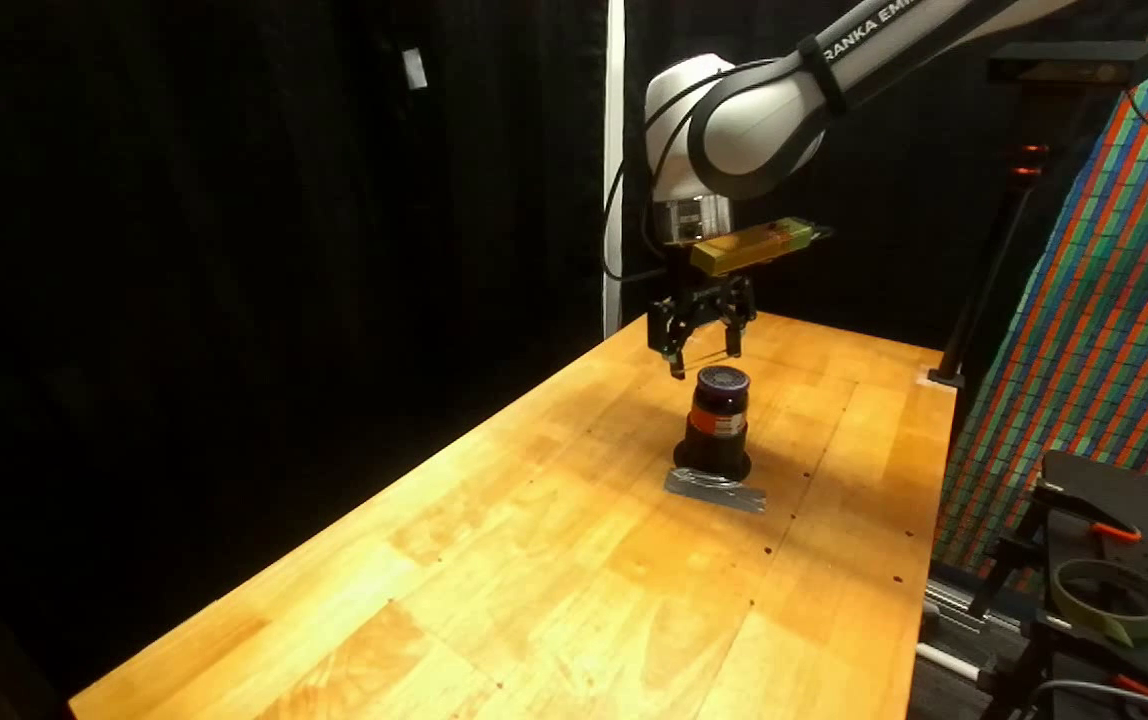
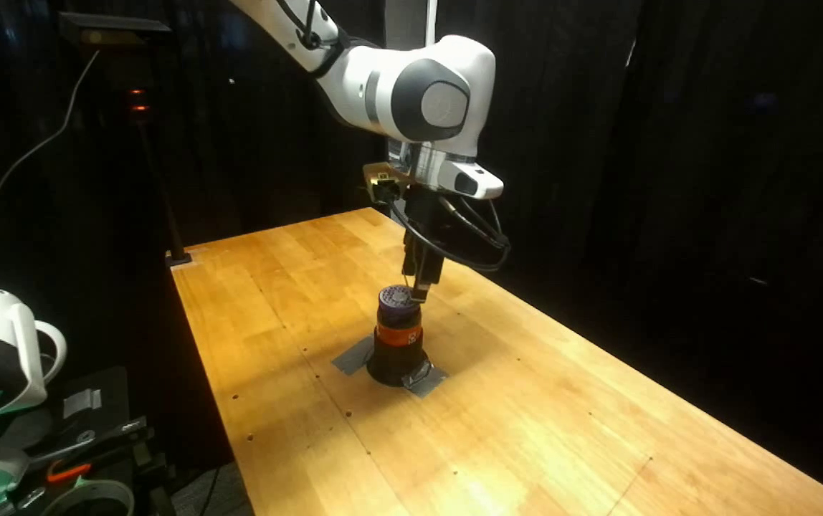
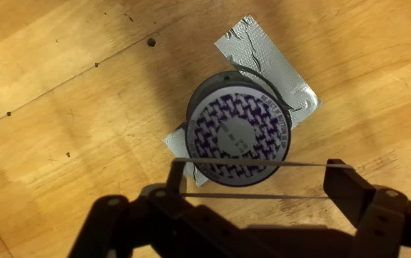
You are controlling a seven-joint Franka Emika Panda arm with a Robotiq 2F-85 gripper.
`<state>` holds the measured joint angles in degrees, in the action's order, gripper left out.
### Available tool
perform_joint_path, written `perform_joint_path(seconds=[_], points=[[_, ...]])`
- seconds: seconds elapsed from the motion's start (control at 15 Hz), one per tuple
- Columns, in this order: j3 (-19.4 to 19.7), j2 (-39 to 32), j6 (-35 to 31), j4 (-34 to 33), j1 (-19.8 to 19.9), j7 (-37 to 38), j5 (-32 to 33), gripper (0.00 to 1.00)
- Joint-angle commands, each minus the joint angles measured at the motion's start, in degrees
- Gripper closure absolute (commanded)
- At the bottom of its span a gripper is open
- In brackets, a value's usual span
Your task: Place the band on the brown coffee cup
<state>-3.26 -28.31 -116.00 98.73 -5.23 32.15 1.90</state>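
Observation:
The brown coffee cup stands upright on the wooden table, dark with an orange label, in both exterior views (image 1: 718, 424) (image 2: 398, 337). In the wrist view its round whitish and purple top (image 3: 237, 134) faces me. My gripper (image 3: 258, 178) is open, with its fingers wide apart; it also shows in both exterior views (image 1: 705, 362) (image 2: 414, 285). A thin band (image 3: 241, 196) is stretched around both fingers in two strands. In the wrist view the upper strand crosses in front of the lower part of the cup's top. Fingers and band are above the cup, offset to one side.
Grey tape (image 3: 270, 68) lies over the cup's dark base flange and onto the table (image 1: 494, 560). A dark stand (image 1: 974, 260) is at a table corner. A dark side bench with a tape roll (image 1: 1109, 600) stands beside the table.

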Motion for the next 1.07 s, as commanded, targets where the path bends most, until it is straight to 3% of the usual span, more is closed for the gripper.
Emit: perform_joint_path(seconds=[0.0,0.27,0.6,1.0], points=[[1.91,-6.27,6.10,-8.83,-1.80,-1.34,-1.00,0.00],[2.21,-8.88,12.03,-12.36,-2.07,-3.11,-1.18,0.00],[2.11,-8.02,18.32,-11.71,-1.07,-7.68,-1.67,0.00],[1.85,-5.46,16.42,-6.17,-0.55,-12.41,-2.28,0.00]])
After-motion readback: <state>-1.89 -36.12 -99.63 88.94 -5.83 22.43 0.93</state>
